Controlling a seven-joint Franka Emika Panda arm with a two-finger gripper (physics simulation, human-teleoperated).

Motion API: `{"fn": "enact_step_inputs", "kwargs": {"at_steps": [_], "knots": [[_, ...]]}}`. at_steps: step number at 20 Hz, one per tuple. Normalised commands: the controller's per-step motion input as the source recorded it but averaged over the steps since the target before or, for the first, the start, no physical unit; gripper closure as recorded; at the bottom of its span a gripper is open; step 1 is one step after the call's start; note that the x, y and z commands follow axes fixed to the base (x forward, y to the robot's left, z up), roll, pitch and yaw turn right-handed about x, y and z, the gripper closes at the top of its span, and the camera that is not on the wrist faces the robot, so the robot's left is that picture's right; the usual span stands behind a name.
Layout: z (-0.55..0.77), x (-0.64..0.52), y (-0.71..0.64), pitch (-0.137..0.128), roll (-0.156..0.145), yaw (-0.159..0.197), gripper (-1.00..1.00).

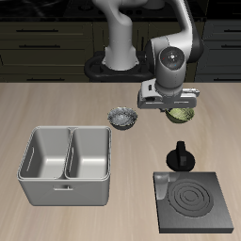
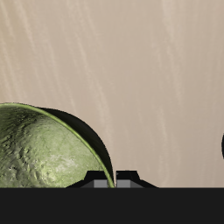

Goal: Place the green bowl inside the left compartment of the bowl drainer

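The green bowl (image 1: 182,115) hangs just under my gripper (image 1: 178,108), behind the stove and toward the table's back. In the wrist view the green bowl (image 2: 44,150) fills much of the picture, and its rim runs into my gripper (image 2: 115,179), which looks shut on that rim. The bowl drainer (image 1: 66,190) stands near the table's front edge, far across from the gripper. Both of its wells are empty. The left compartment (image 1: 45,155) is the well farther from the gripper.
A grey-silver bowl (image 1: 122,118) sits between the gripper and the drainer's back edge. A black square stove plate (image 1: 195,200) lies at the front edge, with its black knob (image 1: 179,157) just behind it.
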Motion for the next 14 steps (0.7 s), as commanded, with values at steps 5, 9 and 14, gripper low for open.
{"fn": "enact_step_inputs", "kwargs": {"at_steps": [5, 9, 14], "knots": [[0.58, -0.09, -0.09, -0.099, -0.016, 0.009, 1.0], [0.53, -0.09, -0.01, -0.129, -0.008, 0.051, 1.0], [0.38, -0.07, -0.08, -0.078, -0.017, 0.006, 1.0]]}}
